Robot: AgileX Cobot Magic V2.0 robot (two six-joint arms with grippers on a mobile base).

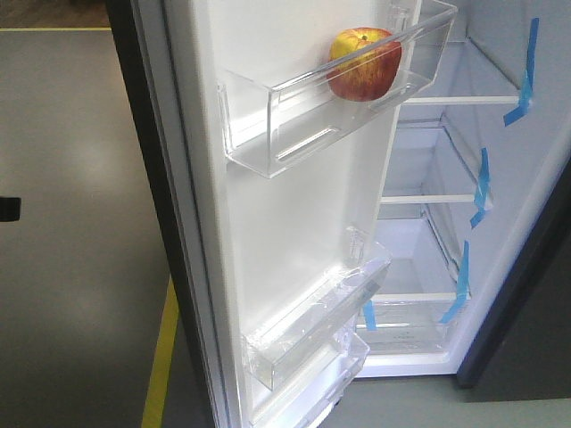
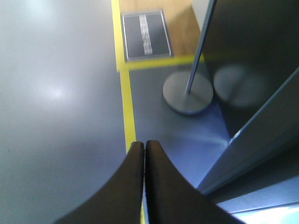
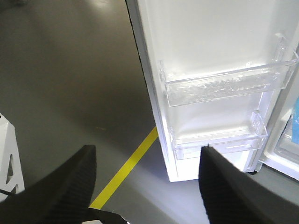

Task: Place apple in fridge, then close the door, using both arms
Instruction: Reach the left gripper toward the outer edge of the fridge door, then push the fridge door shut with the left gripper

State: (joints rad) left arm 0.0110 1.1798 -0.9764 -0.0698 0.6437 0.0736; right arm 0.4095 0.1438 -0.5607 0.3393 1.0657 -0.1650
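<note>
The red and yellow apple (image 1: 364,64) sits in the upper clear bin (image 1: 294,116) on the white inner side of the open door (image 1: 285,232). The fridge (image 1: 535,178) stands open behind it, white inside, with glass shelves (image 1: 446,100) and blue tape strips (image 1: 526,76). Only a small black gripper tip shows at the left edge of the front view. My left gripper (image 2: 144,145) is shut and empty, over the grey floor beside a dark panel edge (image 2: 252,140). My right gripper (image 3: 147,156) is open and empty, below and in front of the door's lower bins (image 3: 224,86).
A yellow floor line (image 1: 161,357) runs along the grey floor left of the door; it also shows in the left wrist view (image 2: 125,93) and right wrist view (image 3: 131,165). A round grey stand base with a pole (image 2: 188,93) and a dark mat (image 2: 145,35) lie ahead of the left gripper.
</note>
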